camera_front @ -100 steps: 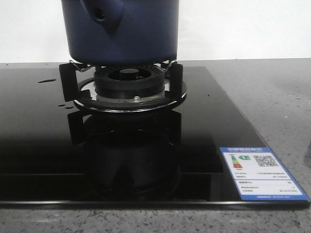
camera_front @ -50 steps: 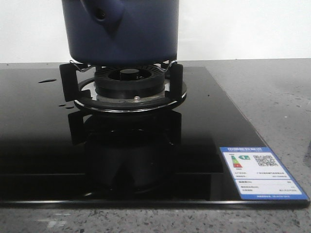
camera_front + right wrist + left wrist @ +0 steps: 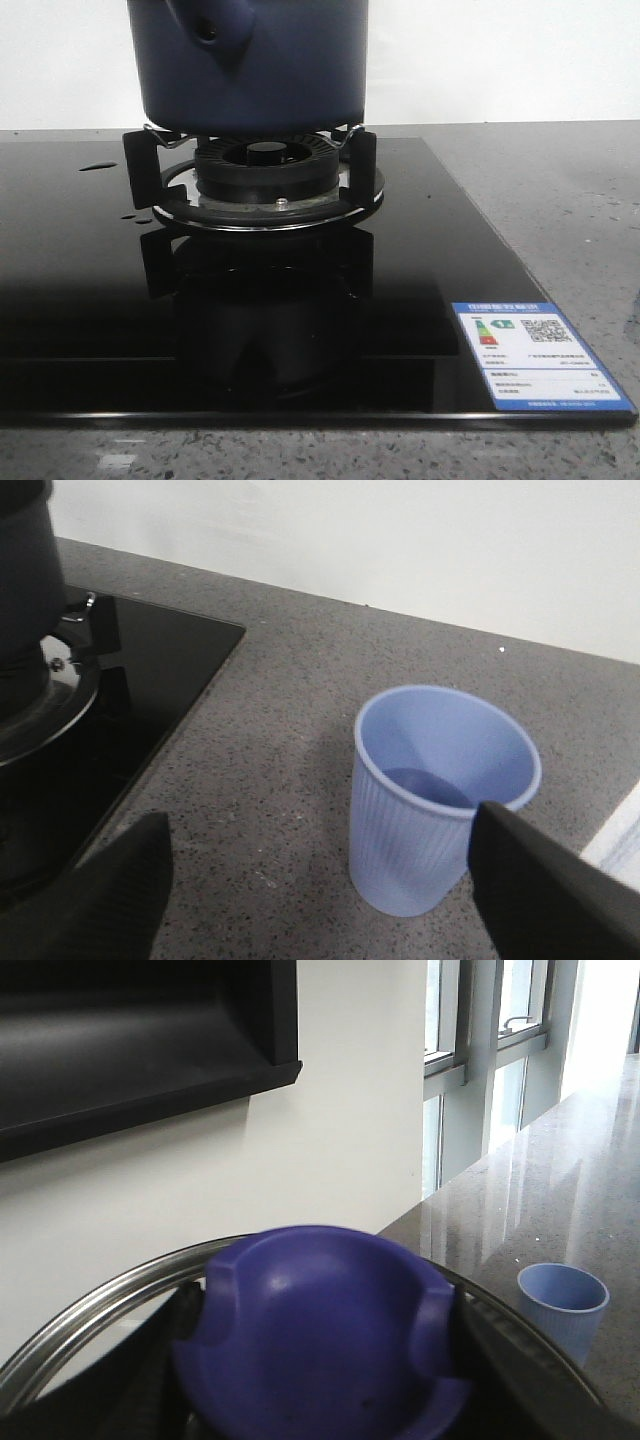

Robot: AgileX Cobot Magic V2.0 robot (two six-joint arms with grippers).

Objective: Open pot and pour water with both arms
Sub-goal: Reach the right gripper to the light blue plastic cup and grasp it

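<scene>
Both right fingers (image 3: 120, 890) are spreading wide around the ribbed cup (image 3: 440, 795), untouching; left fingers (image 3: 160, 1360) are gripping the lid knob (image 3: 320, 1340).

A rounded, glossy dark-blue knob (image 3: 320, 1345) fills the lower centre, flanked by the dark fingers (image 3: 170, 1360) of the left tool. A curved, shiny metal rim (image 3: 90, 1315) arcs behind it. A small pale-blue ribbed cup (image 3: 562, 1305) stands upright on the speckled grey stone bench (image 3: 560, 1200). A black overhead hood (image 3: 140, 1040) projects from the white wall (image 3: 300, 1160). Windows (image 3: 490, 1070) adjoin the bench.
</scene>
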